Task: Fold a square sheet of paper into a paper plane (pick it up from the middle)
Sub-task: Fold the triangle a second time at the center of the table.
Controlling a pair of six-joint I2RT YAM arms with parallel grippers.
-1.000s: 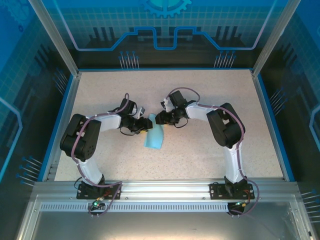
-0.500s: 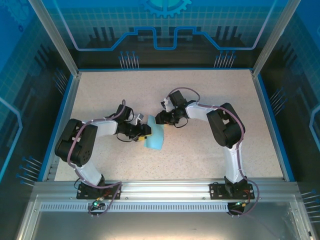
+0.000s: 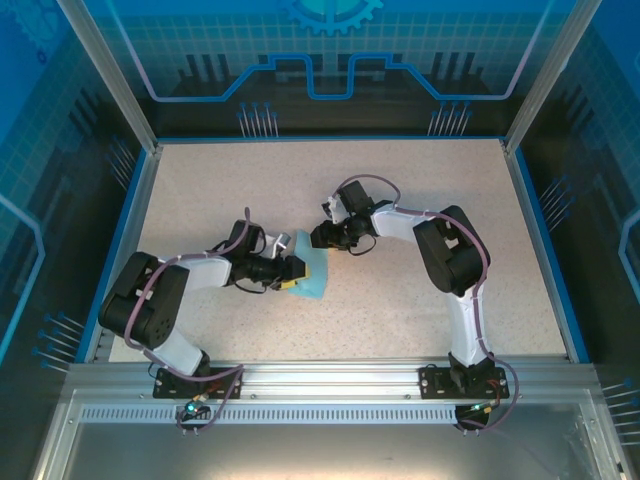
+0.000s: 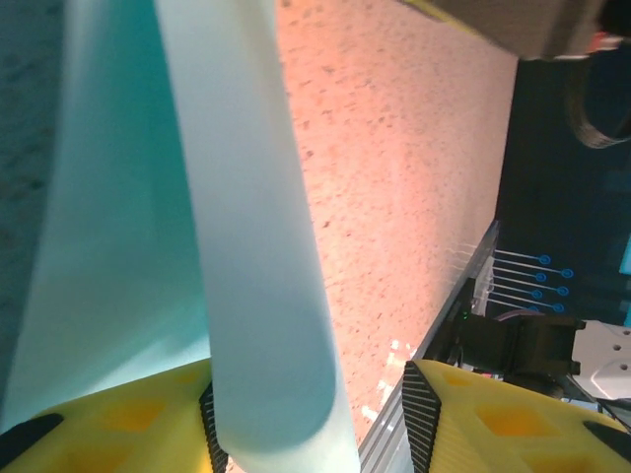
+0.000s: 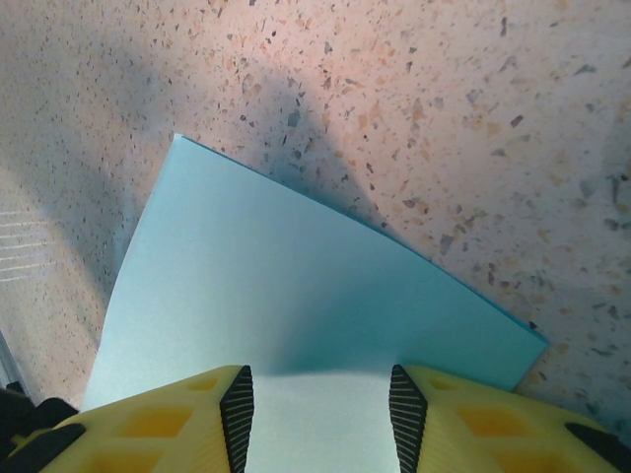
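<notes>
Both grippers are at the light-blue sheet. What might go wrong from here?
1. The square sheet of paper bows in a loose curl between the open jaws of the left gripper. Closing now may crumple it or crease it off-line.
2. The right gripper straddles one edge with its jaws apart, so the sheet may slide if the other arm tugs it.
</notes>
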